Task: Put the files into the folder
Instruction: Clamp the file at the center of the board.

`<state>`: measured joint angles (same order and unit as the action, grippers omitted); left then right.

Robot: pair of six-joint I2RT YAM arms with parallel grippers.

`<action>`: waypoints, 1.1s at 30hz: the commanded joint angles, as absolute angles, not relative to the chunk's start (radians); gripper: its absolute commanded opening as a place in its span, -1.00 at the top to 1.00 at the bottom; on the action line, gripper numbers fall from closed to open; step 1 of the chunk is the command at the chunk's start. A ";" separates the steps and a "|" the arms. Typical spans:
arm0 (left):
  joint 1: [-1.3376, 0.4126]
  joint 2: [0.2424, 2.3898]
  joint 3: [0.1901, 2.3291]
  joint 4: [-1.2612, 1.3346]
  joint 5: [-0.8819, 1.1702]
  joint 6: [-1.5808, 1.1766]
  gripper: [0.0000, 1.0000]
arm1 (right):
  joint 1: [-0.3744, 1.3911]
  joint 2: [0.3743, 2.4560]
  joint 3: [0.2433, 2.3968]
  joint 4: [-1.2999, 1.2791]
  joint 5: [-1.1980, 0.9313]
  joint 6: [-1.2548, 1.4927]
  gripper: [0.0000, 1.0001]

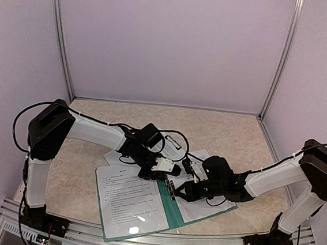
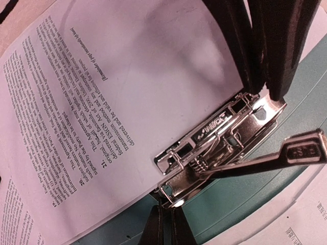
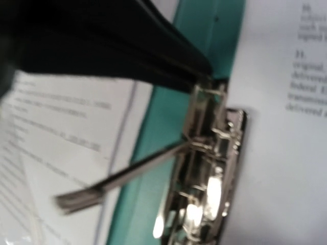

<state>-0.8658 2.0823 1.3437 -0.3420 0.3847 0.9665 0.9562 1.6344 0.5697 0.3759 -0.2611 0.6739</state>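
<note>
The teal folder [image 1: 172, 213] lies open at the near middle of the table, with a printed sheet of the files [image 1: 127, 200] on its left half and another sheet [image 1: 204, 212] on its right half. Its metal clip [image 2: 219, 135] holds the right sheet's edge [image 2: 127, 92], and the lever [image 2: 265, 159] stands raised. My left gripper [image 2: 171, 224] is shut, its tips against one end of the clip. My right gripper [image 2: 254, 66] comes from the other side with fingers almost together at the clip's other end. The blurred right wrist view shows the clip [image 3: 214, 168] and the teal spine [image 3: 153, 153].
More loose sheets [image 1: 173, 146] lie on the marble tabletop behind the folder, under the left arm. An aluminium rail [image 1: 141, 236] runs along the near edge. Pale booth walls close in the back and both sides. Black cables loop over both arms.
</note>
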 commanded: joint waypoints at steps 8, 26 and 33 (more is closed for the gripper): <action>-0.877 2.151 1.324 -0.454 0.349 0.946 1.00 | 0.968 1.559 0.584 0.342 -0.226 0.696 0.30; -0.877 2.153 1.328 -0.457 0.349 0.943 1.00 | 0.967 1.556 0.609 0.404 -0.259 0.718 0.17; -0.878 2.155 1.328 -0.459 0.350 0.942 1.00 | 0.966 1.572 0.637 0.398 -0.249 0.722 0.17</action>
